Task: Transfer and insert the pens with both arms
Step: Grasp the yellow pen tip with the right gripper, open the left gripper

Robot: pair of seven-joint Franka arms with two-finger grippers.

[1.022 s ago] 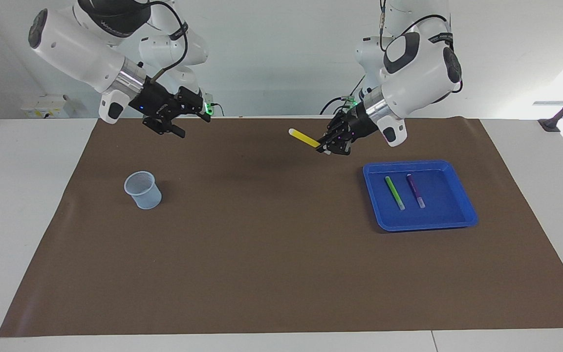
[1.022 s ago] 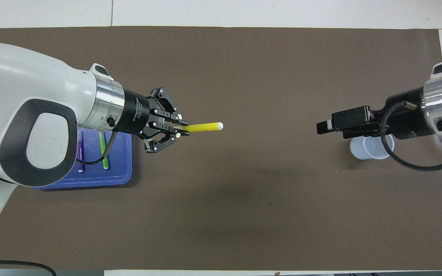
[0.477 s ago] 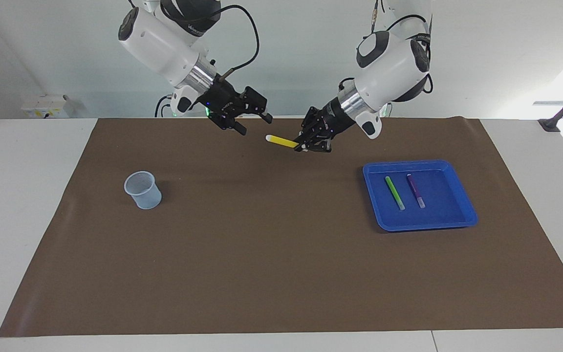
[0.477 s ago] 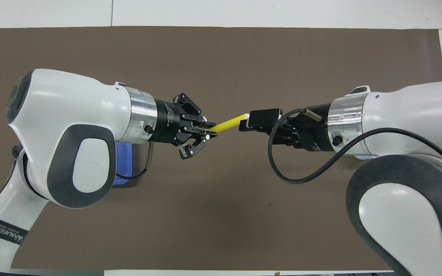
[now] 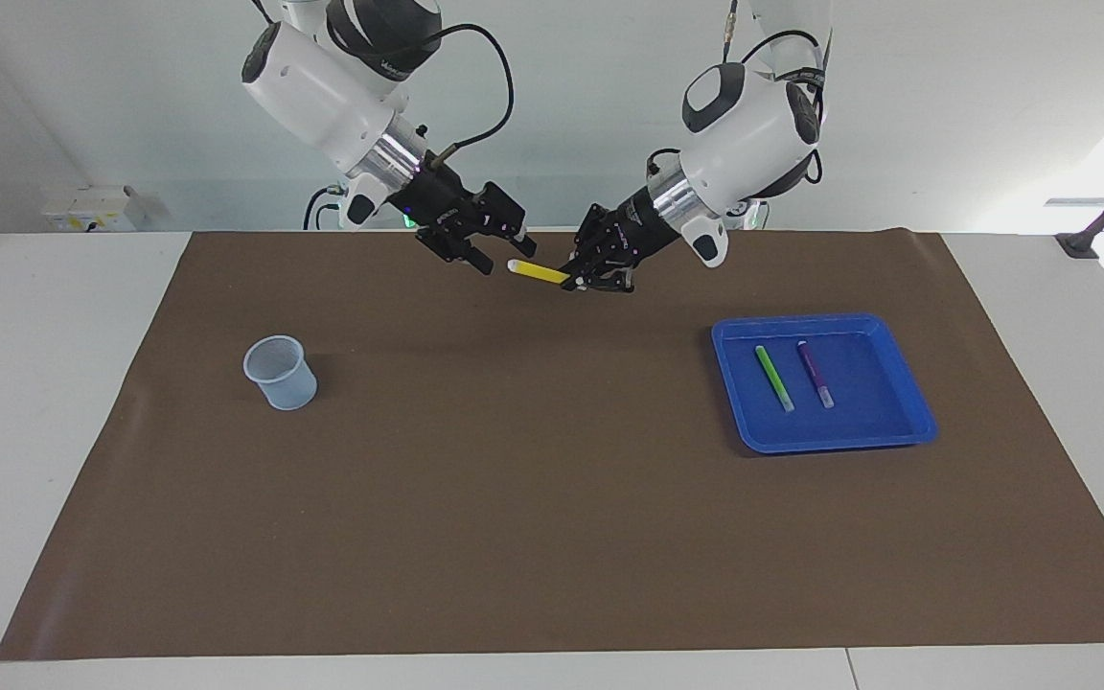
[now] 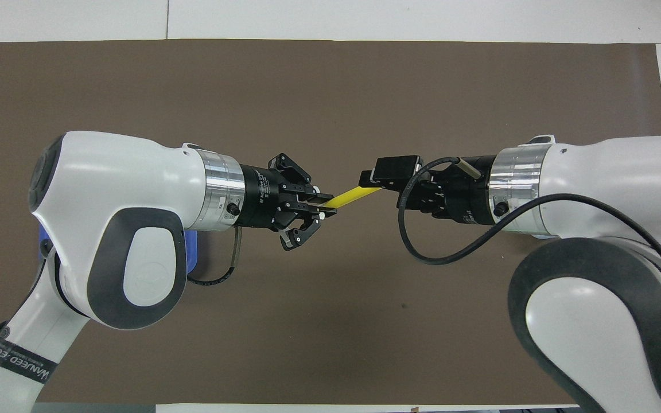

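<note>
Left gripper (image 5: 573,281) clenched on yellow pen (image 5: 539,272) above the mat (image 5: 514,498), right gripper (image 5: 504,253) at its cap end, jaws unclear; green pen (image 5: 773,378), purple pen (image 5: 815,374) in tray (image 5: 907,398)

The only lettering I can half make out is on the black strap (image 6: 15,361) wrapped low around the left arm (image 6: 107,189). It has white capitals that look like "WANJEED", followed by a few more characters I cannot read. In the facing view, the dark band (image 5: 387,63) high on the right arm (image 5: 322,86) has the same kind of white capitals, too small to spell out. The black wrist body just back of the left claw (image 6: 327,206) has a line or two of fine white print, which is unreadable. No other writing or numbers can be read.
</note>
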